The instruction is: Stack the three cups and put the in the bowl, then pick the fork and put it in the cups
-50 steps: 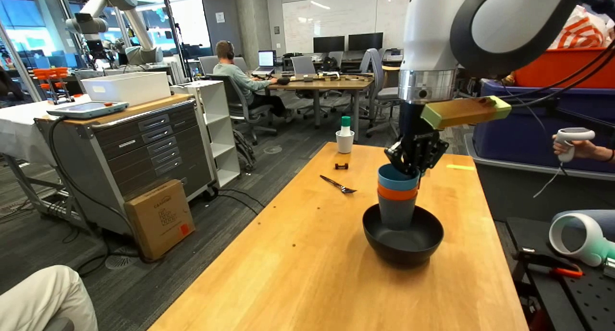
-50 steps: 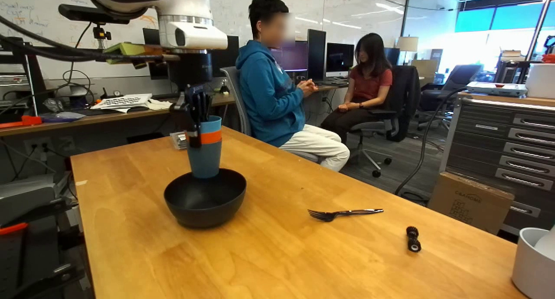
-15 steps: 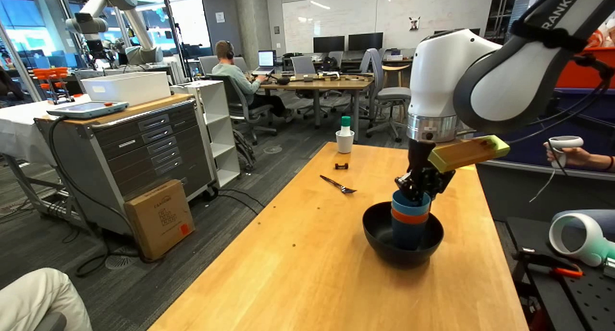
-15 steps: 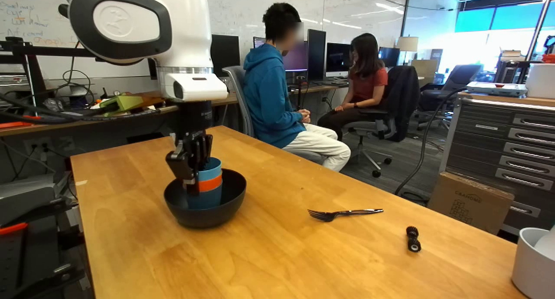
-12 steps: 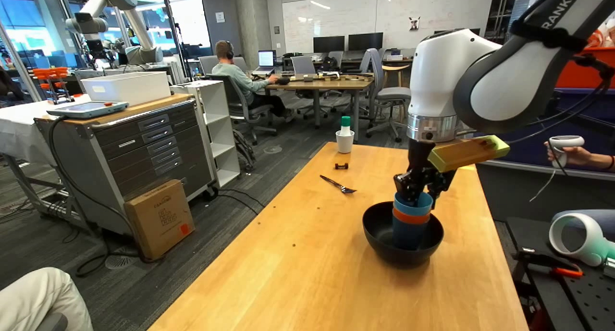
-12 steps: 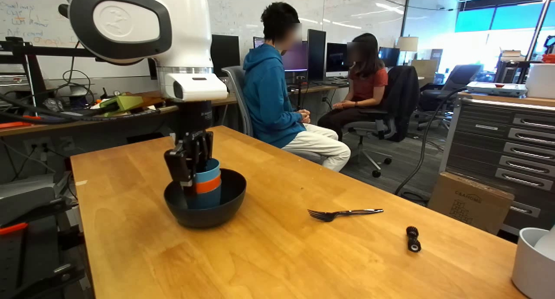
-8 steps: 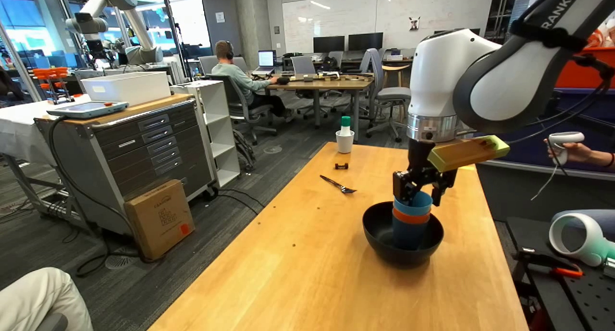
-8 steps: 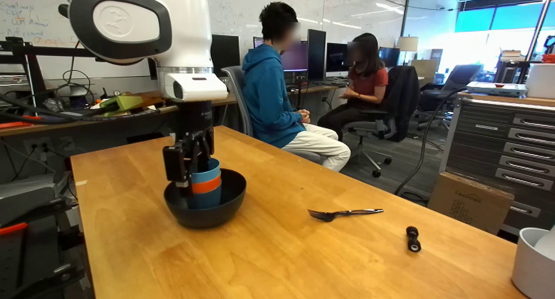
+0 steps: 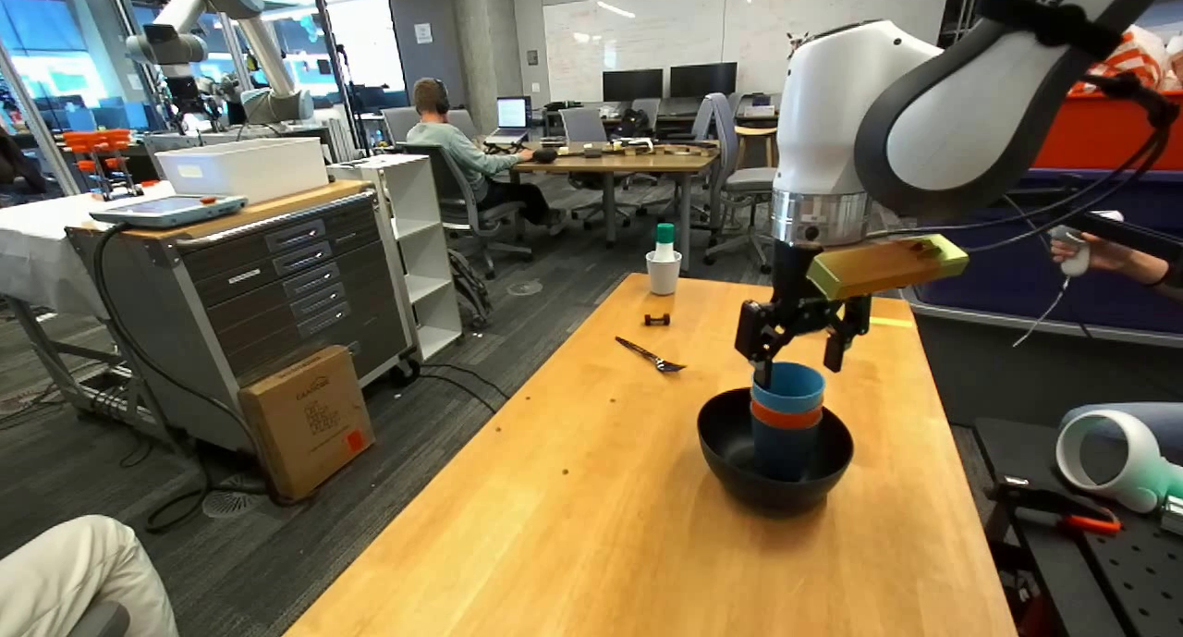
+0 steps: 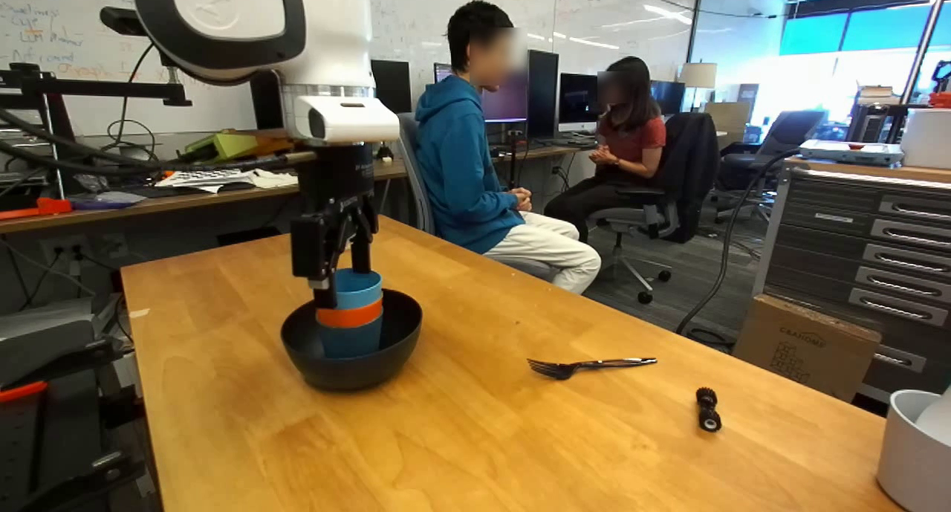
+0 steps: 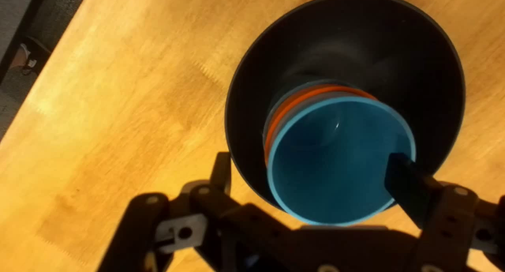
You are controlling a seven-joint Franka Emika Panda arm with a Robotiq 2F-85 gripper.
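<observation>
The three cups stand nested and upright inside the black bowl (image 9: 776,500). The light blue cup (image 11: 335,165) is on top, with the orange-red cup (image 9: 786,418) below its rim and the dark teal-blue cup (image 10: 355,341) lowest. Just above the stack, my gripper (image 9: 798,372) is spread wide and holds nothing. In the wrist view, one finger (image 11: 406,177) overlaps the light blue rim; whether it touches cannot be told. Its opposite finger (image 11: 221,167) appears beyond the bowl's edge. The black fork (image 10: 591,364) lies flat on the table, away from the bowl.
A small dark dumbbell-shaped object (image 10: 708,409) lies past the fork on the wooden table (image 9: 573,545). A white pot (image 9: 664,274) with a green-topped bottle in it stands at the table's end. Someone in a blue hoodie (image 10: 461,163) sits beside the table.
The nested cups came down into the bowl from above it. Within the last second the fingers spread and let go, then my gripper rose a little, leaving the stack standing.
</observation>
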